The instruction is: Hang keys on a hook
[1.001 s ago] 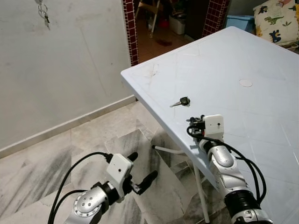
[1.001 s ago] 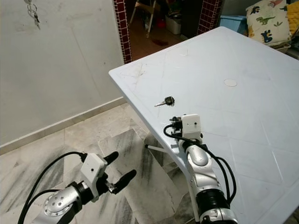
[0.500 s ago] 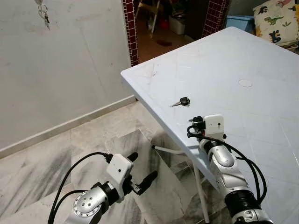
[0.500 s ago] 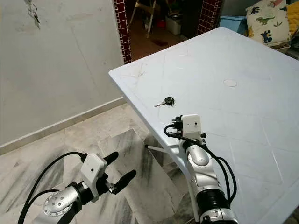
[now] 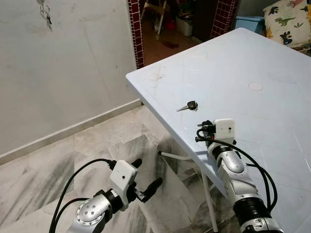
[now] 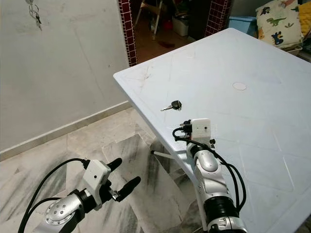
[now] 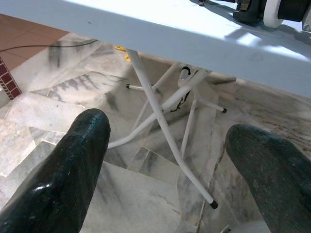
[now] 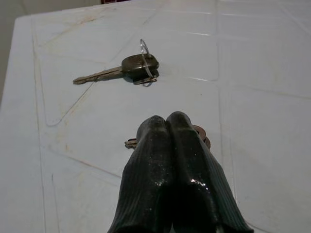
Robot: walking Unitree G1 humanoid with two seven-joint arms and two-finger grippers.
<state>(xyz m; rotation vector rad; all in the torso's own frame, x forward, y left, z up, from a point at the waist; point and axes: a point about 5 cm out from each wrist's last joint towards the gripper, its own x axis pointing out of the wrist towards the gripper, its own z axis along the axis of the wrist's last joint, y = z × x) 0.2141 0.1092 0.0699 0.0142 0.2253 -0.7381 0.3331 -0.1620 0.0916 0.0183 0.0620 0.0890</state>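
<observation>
A key (image 5: 188, 105) with a black head and a small ring lies flat on the white table (image 5: 252, 58), near its left edge. It also lies ahead of the shut fingers in the right wrist view as the key (image 8: 133, 68). My right gripper (image 5: 202, 131) rests low on the tabletop a short way behind it, apart from it. A small brownish metal piece (image 8: 200, 134) peeks out from behind its fingertips (image 8: 165, 126). High on the wall at the left, a bunch of keys hangs from a hook (image 5: 45, 10). My left gripper (image 5: 146, 174) hangs open over the floor, holding nothing.
The table's edge and white folding legs (image 7: 160, 111) stand between my left gripper and the key. Marble floor tiles (image 5: 58, 160) spread to the wall. A tiled doorway (image 5: 136, 29) opens behind the table. A dinosaur-print cushion (image 5: 286, 19) lies at the far right.
My right gripper has hardly moved. My left gripper has stayed in place. The key has not moved.
</observation>
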